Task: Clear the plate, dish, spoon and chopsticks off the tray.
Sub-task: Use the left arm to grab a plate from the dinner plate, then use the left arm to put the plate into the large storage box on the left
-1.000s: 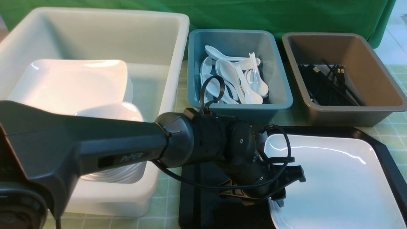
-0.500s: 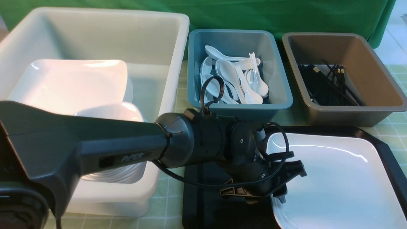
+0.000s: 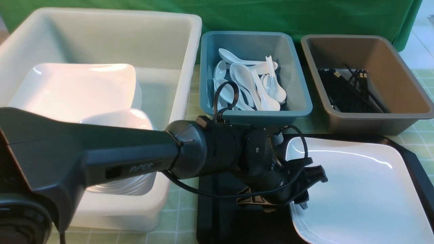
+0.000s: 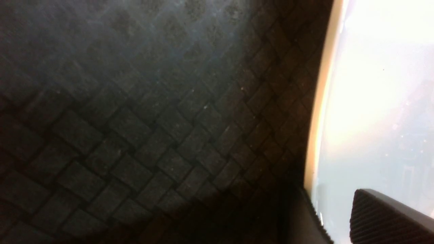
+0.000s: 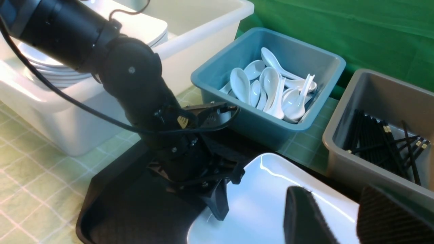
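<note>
The large white square plate (image 3: 356,196) lies on the black diamond-textured tray (image 3: 223,217). My left gripper (image 3: 300,203) is at the plate's left rim, one finger under the rim and one ribbed pad (image 4: 383,220) on top, not yet shut on the plate (image 4: 379,101). The tray (image 4: 135,118) fills the rest of that view. My right gripper (image 5: 342,217) is open above the plate's far right part (image 5: 257,203) and does not show in the front view. No spoon, chopsticks or small dish shows on the tray (image 5: 129,210).
A big white tub (image 3: 183,67) at the left holds stacked plates (image 3: 78,88) and small dishes (image 3: 125,118). A teal bin (image 3: 298,98) holds white spoons (image 3: 251,84). A grey-brown bin (image 3: 407,112) holds black chopsticks (image 3: 346,91).
The left gripper and the plate's left edge have shifted a little right and up. The tray has slid slightly to the right.
</note>
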You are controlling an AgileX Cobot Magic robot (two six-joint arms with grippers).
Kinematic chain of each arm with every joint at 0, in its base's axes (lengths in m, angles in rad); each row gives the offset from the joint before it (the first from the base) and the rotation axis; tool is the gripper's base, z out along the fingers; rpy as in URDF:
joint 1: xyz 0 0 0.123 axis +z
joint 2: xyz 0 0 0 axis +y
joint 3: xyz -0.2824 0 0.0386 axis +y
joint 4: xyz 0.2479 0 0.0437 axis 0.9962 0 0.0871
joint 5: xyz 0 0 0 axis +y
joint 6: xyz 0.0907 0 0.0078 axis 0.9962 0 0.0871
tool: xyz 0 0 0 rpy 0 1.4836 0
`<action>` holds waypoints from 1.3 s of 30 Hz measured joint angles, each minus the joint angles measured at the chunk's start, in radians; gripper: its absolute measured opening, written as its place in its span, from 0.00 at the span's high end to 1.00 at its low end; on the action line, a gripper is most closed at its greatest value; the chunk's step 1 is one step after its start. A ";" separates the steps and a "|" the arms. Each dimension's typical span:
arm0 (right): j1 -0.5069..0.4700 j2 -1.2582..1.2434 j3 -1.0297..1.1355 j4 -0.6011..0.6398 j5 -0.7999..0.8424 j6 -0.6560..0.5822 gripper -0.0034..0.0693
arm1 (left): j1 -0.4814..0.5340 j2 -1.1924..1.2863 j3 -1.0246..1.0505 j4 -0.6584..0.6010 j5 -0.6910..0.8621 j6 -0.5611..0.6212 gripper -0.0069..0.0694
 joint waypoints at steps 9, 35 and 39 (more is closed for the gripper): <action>0.000 0.000 0.000 0.000 0.000 0.000 0.63 | 0.000 0.000 0.000 -0.006 0.027 0.043 0.73; 0.000 0.000 0.000 -0.001 -0.075 -0.002 0.62 | 0.000 -0.153 0.000 -0.014 0.106 0.164 0.90; 0.000 0.000 0.000 -0.001 -0.079 -0.002 0.62 | 0.000 -0.168 0.000 -0.012 0.106 0.179 0.90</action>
